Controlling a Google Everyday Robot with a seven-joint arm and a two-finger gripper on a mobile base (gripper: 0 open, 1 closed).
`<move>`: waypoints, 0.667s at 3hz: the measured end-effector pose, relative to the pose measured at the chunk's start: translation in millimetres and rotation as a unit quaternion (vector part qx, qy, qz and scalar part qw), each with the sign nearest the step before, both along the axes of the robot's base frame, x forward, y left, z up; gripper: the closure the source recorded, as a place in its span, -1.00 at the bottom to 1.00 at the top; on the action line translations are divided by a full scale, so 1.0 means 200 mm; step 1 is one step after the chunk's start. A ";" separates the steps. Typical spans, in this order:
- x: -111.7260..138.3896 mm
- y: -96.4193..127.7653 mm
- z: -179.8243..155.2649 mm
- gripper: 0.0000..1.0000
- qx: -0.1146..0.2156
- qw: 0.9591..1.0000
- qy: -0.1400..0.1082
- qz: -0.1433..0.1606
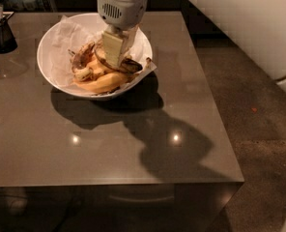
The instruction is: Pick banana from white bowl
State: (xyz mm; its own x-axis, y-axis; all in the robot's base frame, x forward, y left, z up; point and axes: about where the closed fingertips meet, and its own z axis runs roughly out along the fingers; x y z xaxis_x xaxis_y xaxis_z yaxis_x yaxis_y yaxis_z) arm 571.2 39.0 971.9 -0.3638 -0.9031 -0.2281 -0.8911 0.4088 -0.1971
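The white bowl [45, 50], lined with crumpled white paper, stands at the back left of the brown table. Several bananas lie in it. A dark brown-black banana [129, 65] curves along the right side, partly under my gripper. Another dark mottled one [81, 56] lies to the left. Cleaner yellow-orange bananas [102, 83] lie at the front. My gripper [113, 57] reaches straight down over the middle of the bowl, its tip above the bananas at the dark banana's left end. Its grey wrist housing hides the bowl's back rim.
A dark container [1, 32] with utensils stands at the table's far left edge. The table [133, 149] ends at the right and front edges, with dark floor [259, 129] beyond. A large white surface [244, 23] fills the upper right.
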 end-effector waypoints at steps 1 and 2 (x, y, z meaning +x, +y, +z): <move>0.01 0.04 -0.02 -0.02 0.000 1.000 0.013 0.013; 0.01 0.07 -0.06 -0.08 0.005 0.999 0.035 0.029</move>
